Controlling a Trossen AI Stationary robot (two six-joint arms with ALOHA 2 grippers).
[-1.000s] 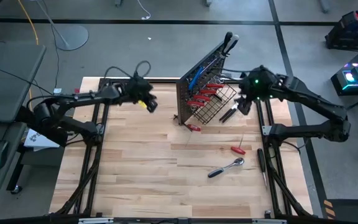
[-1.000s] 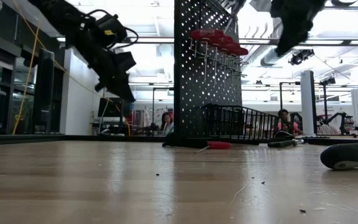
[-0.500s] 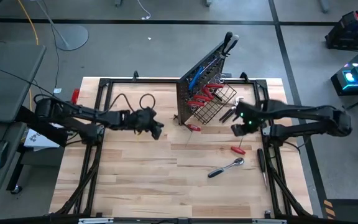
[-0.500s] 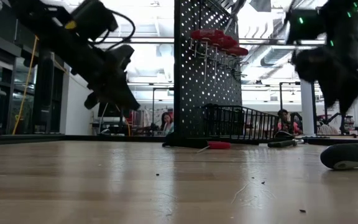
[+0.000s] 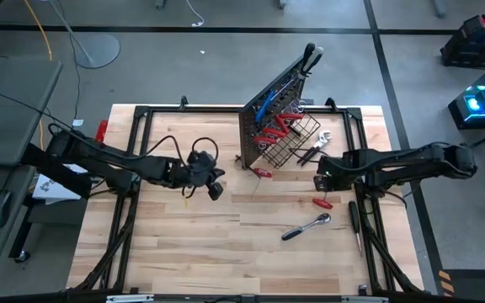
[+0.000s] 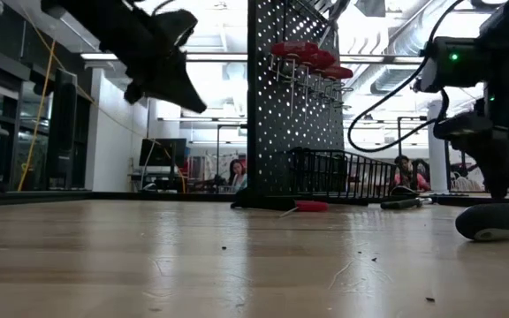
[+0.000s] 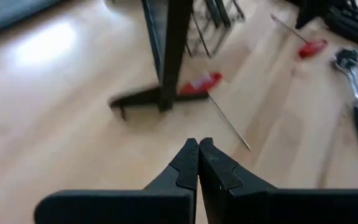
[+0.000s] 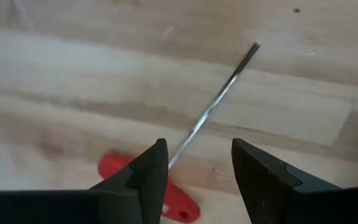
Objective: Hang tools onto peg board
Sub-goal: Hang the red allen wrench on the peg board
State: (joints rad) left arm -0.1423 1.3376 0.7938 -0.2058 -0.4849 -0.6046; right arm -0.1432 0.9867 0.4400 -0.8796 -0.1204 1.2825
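The black peg board [image 5: 269, 118] stands upright at the far middle of the table, with red-handled screwdrivers [image 5: 274, 132] and a blue key [image 5: 264, 106] hung on it. One red-handled screwdriver [image 5: 322, 202] lies flat on the table at the right. My right gripper [image 8: 197, 158] hangs open just over it, fingers pointing down on either side of its shaft [image 8: 219, 99], the red handle [image 8: 173, 202] below them. My left gripper [image 7: 198, 144] is shut and empty, above the table left of the board's foot, aimed at another red screwdriver [image 7: 199, 83] lying there.
A chrome ratchet [image 5: 306, 226] lies near the right front. A black-handled screwdriver [image 5: 354, 220] lies by the right frame rail. The wire basket [image 5: 300, 141] sits at the board's base, with a dark tool [image 5: 310, 155] and a wrench [image 5: 325, 139] beside it. Bare wood fills the near half.
My left gripper has swung from the far left toward the near edge and the board's foot, staying shut. My right gripper has come down from beside the basket toward the near edge, rolled about its axis, and now hangs over the red screwdriver.
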